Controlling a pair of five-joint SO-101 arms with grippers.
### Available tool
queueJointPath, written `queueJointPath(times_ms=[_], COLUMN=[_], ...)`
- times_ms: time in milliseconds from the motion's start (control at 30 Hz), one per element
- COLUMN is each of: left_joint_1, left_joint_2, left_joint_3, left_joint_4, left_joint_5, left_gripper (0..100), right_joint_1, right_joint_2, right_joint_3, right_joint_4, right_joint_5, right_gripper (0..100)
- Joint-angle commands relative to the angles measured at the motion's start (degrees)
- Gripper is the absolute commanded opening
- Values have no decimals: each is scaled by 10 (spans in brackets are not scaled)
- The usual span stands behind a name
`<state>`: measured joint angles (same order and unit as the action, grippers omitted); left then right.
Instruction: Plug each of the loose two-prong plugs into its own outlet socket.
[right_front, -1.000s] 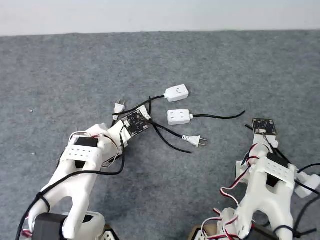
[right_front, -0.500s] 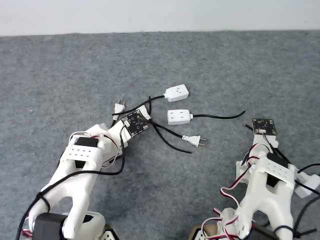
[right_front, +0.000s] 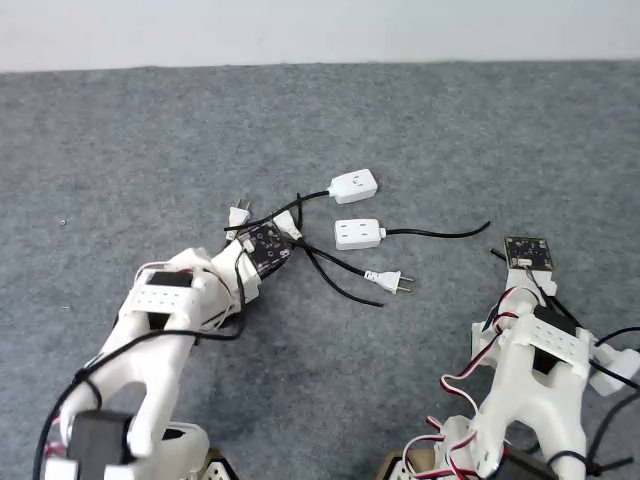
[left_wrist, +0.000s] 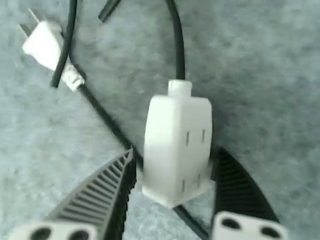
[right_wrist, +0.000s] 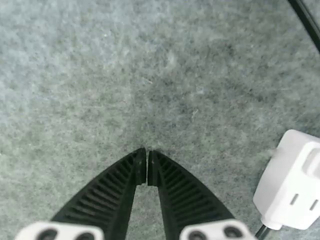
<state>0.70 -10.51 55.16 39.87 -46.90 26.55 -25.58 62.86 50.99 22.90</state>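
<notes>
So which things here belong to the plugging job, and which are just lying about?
Job: near socket, inside the open left gripper; far socket; middle socket; left plug; right plug; side socket, beside the shut right gripper; black cords.
Lying about: grey mat.

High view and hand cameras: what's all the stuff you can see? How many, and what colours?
Outlet sockets: three, white; far socket and middle socket mid-table, third socket between the left gripper's fingers.
Extra socket: white, beside the right gripper; cannot tell whether it is one of those three.
Two-prong plugs: two, white, both loose; first plug near the left arm, second plug in front of the middle socket.
Cords: several, black, tangled mid-table.
Table: one, grey.
Left arm, right arm: white.
Left gripper: black fingers, open.
Right gripper: black fingers, shut, above bare table.
</notes>
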Motion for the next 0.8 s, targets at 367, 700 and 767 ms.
queueJointPath(times_ms=[367,700,767], left_joint_1=[4,147,199], left_joint_2=[54,-138,-187], left_joint_3=[-106,-98,-85], left_joint_4=[78,304,338], left_joint_5=[-17,233,304], left_gripper=[13,13,13], right_joint_1=[-7,-7,-7], right_joint_2=[-13,-13,-13], right_joint_3=[-4,-4,-4], right_joint_4=[-8,-9,-9], right_joint_5=[6,6,6], right_gripper=[11,11,12])
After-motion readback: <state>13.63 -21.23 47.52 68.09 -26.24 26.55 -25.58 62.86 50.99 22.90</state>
